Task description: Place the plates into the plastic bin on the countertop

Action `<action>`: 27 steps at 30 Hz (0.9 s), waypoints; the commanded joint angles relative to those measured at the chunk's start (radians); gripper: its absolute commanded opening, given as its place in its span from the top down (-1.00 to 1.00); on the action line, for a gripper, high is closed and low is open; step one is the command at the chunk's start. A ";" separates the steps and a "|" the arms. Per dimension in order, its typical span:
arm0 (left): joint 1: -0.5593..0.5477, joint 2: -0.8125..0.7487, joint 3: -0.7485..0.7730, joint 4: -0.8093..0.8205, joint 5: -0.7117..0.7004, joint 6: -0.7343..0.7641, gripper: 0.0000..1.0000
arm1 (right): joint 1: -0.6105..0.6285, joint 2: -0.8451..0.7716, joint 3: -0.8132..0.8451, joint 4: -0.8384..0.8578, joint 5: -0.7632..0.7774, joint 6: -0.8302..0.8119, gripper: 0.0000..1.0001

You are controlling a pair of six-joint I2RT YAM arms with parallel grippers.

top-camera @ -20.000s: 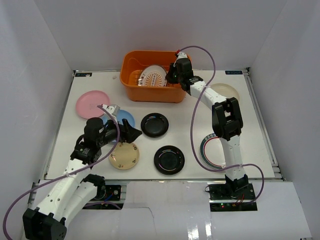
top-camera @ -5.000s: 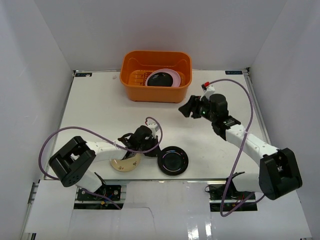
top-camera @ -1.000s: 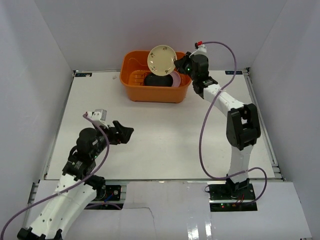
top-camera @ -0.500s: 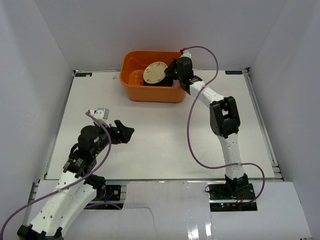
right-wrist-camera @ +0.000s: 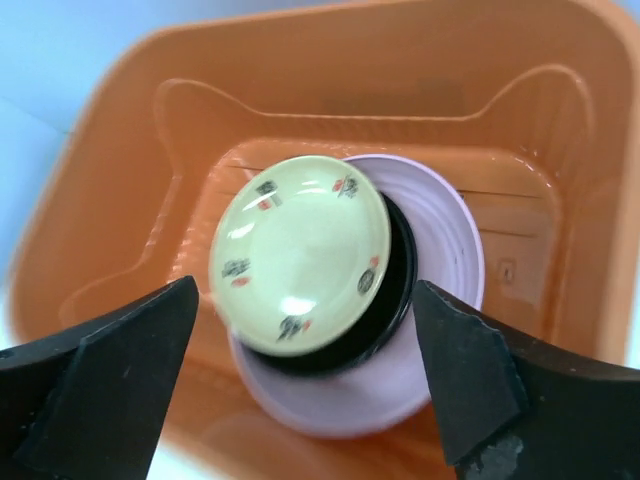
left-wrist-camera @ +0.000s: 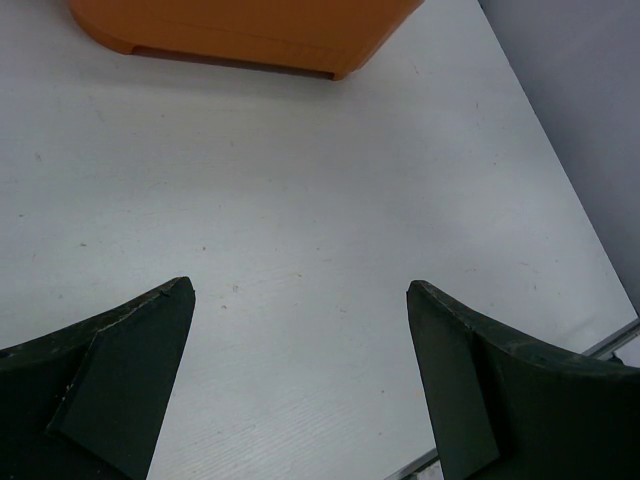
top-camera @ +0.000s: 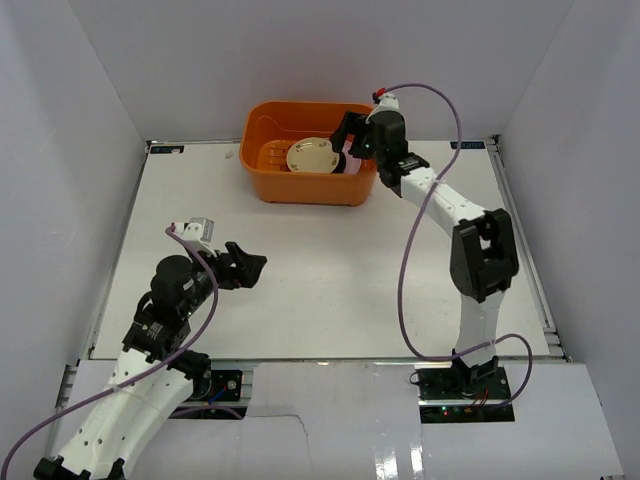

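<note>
Tan plate [right-wrist-camera: 300, 255], glossy with small dark marks: lies face up in the orange bin [right-wrist-camera: 120, 180], on top of a black plate [right-wrist-camera: 398, 290], which sits on a pink plate [right-wrist-camera: 445, 250]. The tan one is off-centre on the stack and overhangs one side of it. Only three plates show; whether more lie beneath, cannot tell.

Handling (judgement): stiff, light, probably brittle. The glaze looks slick, so a flat pinch would slip. Best hold is at the rim, one finger over and one under. The overhanging edge gives the easiest entry. A nudge could slide it off the stack.

Right gripper [right-wrist-camera: 305, 290]: above the bin, jaws spread wide to either side of the stack, nothing between them, not touching the plate.

Left gripper [left-wrist-camera: 298, 287]: jaws wide, empty, over bare countertop [left-wrist-camera: 300, 180], well apart from the bin.

No plate visible outside the bin.
</note>
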 commanded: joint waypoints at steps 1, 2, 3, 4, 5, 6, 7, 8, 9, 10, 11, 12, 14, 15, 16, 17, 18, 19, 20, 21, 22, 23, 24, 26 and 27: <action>0.003 -0.025 0.025 -0.004 -0.020 0.007 -0.96 | 0.002 -0.236 -0.139 0.095 -0.025 -0.064 -0.87; 0.003 -0.031 0.025 -0.010 -0.033 0.007 -0.96 | 0.004 -0.331 -0.238 0.107 -0.027 -0.067 -0.80; 0.003 -0.045 0.027 -0.014 -0.040 0.007 -0.96 | 0.008 -0.380 -0.295 0.121 -0.028 -0.069 -0.80; 0.005 -0.051 0.027 -0.015 -0.046 0.000 -0.96 | 0.013 -0.435 -0.358 0.136 -0.030 -0.069 -0.80; 0.005 -0.058 0.027 -0.015 -0.065 -0.005 -0.96 | 0.018 -0.548 -0.425 0.156 -0.025 -0.069 -0.80; 0.003 -0.071 0.027 -0.015 -0.075 -0.008 -0.96 | 0.033 -0.603 -0.558 0.194 -0.020 -0.069 -0.80; 0.005 -0.074 0.029 -0.015 -0.083 -0.011 -0.96 | 0.042 -0.661 -0.623 0.210 -0.014 -0.076 -0.80; 0.003 -0.077 0.033 -0.020 -0.085 -0.011 -0.96 | 0.048 -0.768 -0.684 0.222 -0.002 -0.081 -0.80; 0.003 -0.080 0.039 -0.023 -0.085 -0.011 -0.96 | 0.059 -0.819 -0.793 0.224 0.010 -0.083 -0.80; 0.003 -0.086 0.045 -0.027 -0.085 -0.011 -0.96 | 0.062 -0.873 -0.843 0.226 0.019 -0.090 -0.80; 0.003 -0.089 0.064 -0.035 -0.121 -0.013 -0.96 | 0.065 -0.973 -0.887 0.222 0.047 -0.093 -0.80; 0.005 -0.094 0.076 -0.041 -0.128 -0.009 -0.96 | 0.067 -1.022 -0.927 0.212 0.065 -0.095 -0.80; 0.003 -0.108 0.122 -0.061 -0.161 0.004 -0.96 | 0.068 -1.170 -1.021 0.158 0.128 -0.106 -0.80; 0.003 -0.111 0.139 -0.067 -0.174 0.012 -0.96 | 0.068 -1.215 -1.042 0.134 0.148 -0.112 -0.80; 0.003 -0.117 0.156 -0.075 -0.189 0.017 -0.96 | 0.068 -1.262 -1.076 0.085 0.164 -0.121 -0.80; 0.003 -0.127 0.171 -0.092 -0.204 0.023 -0.96 | 0.070 -1.345 -1.088 0.066 0.191 -0.135 -0.80; 0.005 -0.134 0.197 -0.096 -0.230 0.032 -0.96 | 0.068 -1.382 -1.102 0.052 0.196 -0.142 -0.80; 0.003 -0.149 0.206 -0.109 -0.244 0.038 -0.96 | 0.068 -1.417 -1.131 0.042 0.200 -0.153 -0.80; 0.003 -0.157 0.216 -0.116 -0.258 0.041 -0.96 | 0.068 -1.477 -1.144 0.038 0.213 -0.159 -0.80; 0.003 -0.164 0.226 -0.124 -0.282 0.043 -0.96 | 0.068 -1.500 -1.163 0.028 0.217 -0.159 -0.80; 0.003 -0.174 0.231 -0.132 -0.293 0.044 -0.96 | 0.070 -1.523 -1.164 0.028 0.220 -0.164 -0.80; 0.003 -0.189 0.234 -0.153 -0.303 0.043 -0.96 | 0.068 -1.556 -1.174 0.015 0.225 -0.170 -0.80; 0.003 -0.198 0.236 -0.164 -0.310 0.041 -0.96 | 0.068 -1.568 -1.176 0.006 0.228 -0.172 -0.80; 0.003 -0.216 0.237 -0.188 -0.323 0.027 -0.96 | 0.068 -1.597 -1.176 -0.009 0.225 -0.179 -0.80; 0.003 -0.233 0.236 -0.196 -0.324 0.021 -0.96 | 0.068 -1.605 -1.173 -0.014 0.225 -0.188 -0.80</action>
